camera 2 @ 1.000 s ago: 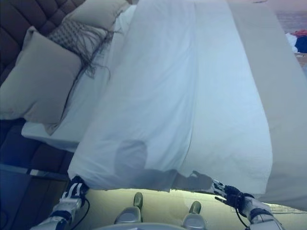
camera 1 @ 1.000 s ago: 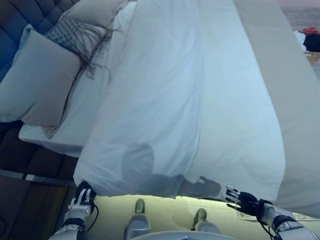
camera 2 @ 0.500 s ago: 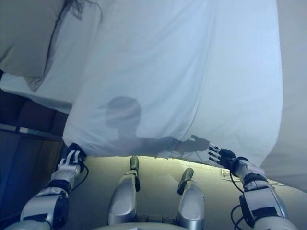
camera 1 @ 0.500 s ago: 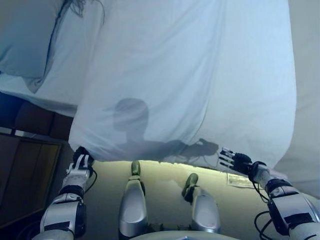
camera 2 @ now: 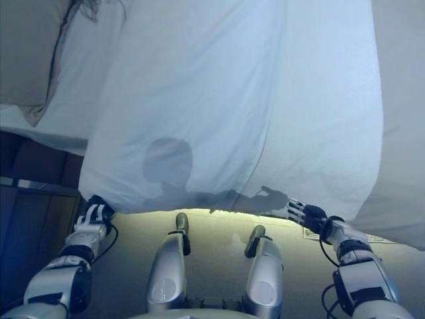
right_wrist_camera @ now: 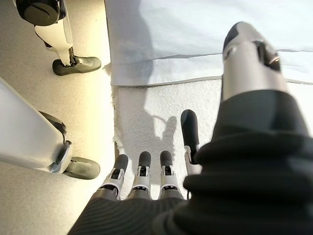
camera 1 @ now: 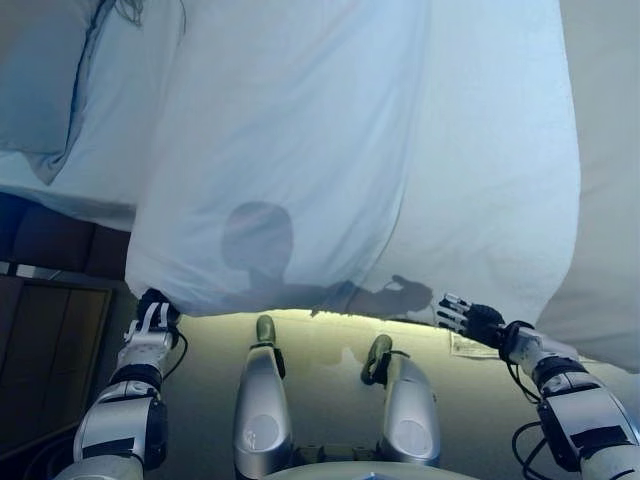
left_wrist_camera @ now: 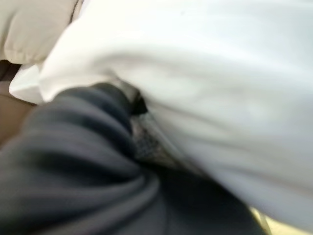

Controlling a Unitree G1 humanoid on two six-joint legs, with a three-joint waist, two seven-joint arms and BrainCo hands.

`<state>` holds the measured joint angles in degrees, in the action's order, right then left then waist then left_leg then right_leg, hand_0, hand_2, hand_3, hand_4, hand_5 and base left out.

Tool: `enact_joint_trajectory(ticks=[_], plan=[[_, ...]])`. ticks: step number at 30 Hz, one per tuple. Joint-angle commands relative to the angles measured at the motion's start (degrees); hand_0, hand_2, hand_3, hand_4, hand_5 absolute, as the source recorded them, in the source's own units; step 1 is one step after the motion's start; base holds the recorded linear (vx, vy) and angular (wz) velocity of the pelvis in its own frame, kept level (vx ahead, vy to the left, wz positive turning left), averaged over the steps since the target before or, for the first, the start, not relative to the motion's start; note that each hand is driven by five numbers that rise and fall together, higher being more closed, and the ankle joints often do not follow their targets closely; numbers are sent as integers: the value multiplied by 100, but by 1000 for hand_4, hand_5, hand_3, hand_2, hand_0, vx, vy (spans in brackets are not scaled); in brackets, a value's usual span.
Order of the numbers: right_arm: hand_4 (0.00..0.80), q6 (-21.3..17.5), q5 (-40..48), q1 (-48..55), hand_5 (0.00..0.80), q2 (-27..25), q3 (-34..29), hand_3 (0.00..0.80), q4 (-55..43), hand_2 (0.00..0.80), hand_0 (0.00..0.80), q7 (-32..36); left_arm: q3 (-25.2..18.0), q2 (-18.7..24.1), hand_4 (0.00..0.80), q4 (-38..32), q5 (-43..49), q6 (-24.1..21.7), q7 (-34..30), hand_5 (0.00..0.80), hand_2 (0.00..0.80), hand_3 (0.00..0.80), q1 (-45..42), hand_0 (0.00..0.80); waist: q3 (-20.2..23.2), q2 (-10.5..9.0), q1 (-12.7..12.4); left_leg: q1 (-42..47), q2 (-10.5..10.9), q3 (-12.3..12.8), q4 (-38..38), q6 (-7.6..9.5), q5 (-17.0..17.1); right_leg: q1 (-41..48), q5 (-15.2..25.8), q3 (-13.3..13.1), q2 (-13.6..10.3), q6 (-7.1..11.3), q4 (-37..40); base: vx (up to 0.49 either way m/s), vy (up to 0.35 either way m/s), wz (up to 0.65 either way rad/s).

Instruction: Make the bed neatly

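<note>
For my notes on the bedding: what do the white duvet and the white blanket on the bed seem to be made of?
The white duvet: likely woven cotton or similar, matte, with soft creases and a limp hanging edge. The white blanket: apparently pale looped or tufted pile, matte, with a nubbly surface and a ragged edge; the fibre cannot be told.

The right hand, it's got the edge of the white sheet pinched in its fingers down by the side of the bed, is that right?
Not quite. The right hand is down by the side of the bed, but it holds nothing: the right wrist view shows its fingers straight, short of the white sheet. The left hand is the one at the sheet's corner.
</note>
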<state>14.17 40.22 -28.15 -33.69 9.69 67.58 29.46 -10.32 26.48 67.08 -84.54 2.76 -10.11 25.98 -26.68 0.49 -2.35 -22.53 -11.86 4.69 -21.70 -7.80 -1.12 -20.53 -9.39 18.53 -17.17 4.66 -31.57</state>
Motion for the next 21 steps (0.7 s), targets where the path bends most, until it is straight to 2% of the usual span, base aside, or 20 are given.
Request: enact_joint_trajectory(ticks=[1,6,11,16,18,20,21], plan=[[0,-34,211,47,0,-173,-53,0,62,0,0,64,-447,866,0,460,-171,-119,244,0,0,0,-460,0,239,-210,-174,42,-202,-74,-691,-89,-484,-46,740,-668,-481,625,543,-11,81,2],[0,-107,256,29,0,-158,-8,0,70,0,0,105,-418,824,0,825,49,586,201,0,0,0,-595,0,272,-194,-170,-56,-151,-46,-798,-57,-576,-211,759,-749,-552,658,466,-35,83,1],[0,-163,383,206,0,-52,-120,0,-85,0,0,-83,-394,589,0,1076,338,1135,-15,0,0,0,-970,0,344,-166,-187,115,-6,29,-719,-6,-634,0,992,-724,-645,691,799,-2,75,2],[0,-225,468,560,0,150,-435,0,-173,0,0,-232,-570,252,0,1209,774,1361,-223,0,0,0,-1606,0,460,-132,-280,501,262,80,-390,112,-641,479,1486,-639,-839,710,1483,72,71,2],[0,-248,460,711,0,291,-580,0,-184,0,0,-292,-629,124,0,1223,919,1382,-277,0,0,0,-1807,0,559,-126,-344,699,437,137,-56,203,-561,707,1815,-590,-939,748,1906,95,44,6],[0,-276,408,841,0,445,-704,0,-161,0,0,-280,-687,53,0,1230,1020,1382,-345,0,0,0,-1947,0,664,-105,-433,971,551,223,335,262,-490,969,2024,-450,-974,797,2216,95,36,11],[0,-296,385,895,0,537,-736,0,-156,0,0,-275,-712,11,0,1222,1068,1341,-395,0,0,0,-2020,0,713,-95,-480,1092,587,271,509,294,-431,1073,1993,-347,-923,787,2217,71,46,10]])
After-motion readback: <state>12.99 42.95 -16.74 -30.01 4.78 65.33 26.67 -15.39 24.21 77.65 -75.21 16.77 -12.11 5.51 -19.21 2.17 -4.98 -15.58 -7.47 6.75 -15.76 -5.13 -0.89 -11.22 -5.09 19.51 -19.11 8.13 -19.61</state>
